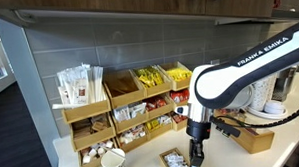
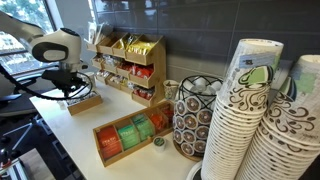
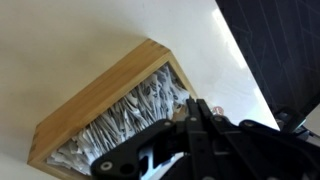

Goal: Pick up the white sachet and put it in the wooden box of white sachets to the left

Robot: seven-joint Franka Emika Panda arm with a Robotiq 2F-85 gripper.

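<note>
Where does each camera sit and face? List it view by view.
Exterior view: fronts the white counter at an angle, facing the grey tiled wall and tall tiered wooden organizer; shows the white arm and black claw.
Exterior view: behind stacked patterned paper cups, looking along the counter; the arm stands far off.
Wrist view: looks down on the small light-wood box of white sachets; claw in frame.
Shared: both exterior views show organizer and arm.

arm text: "FRANKA EMIKA", white capitals on a black band of the white arm point(image 1: 251, 62), running along its upper link
organizer packets point(image 1: 140, 94), behind arm: print too small to read
white sachets point(image 3: 130, 115), in wooden box under arm: markings blurred, unreadable
</note>
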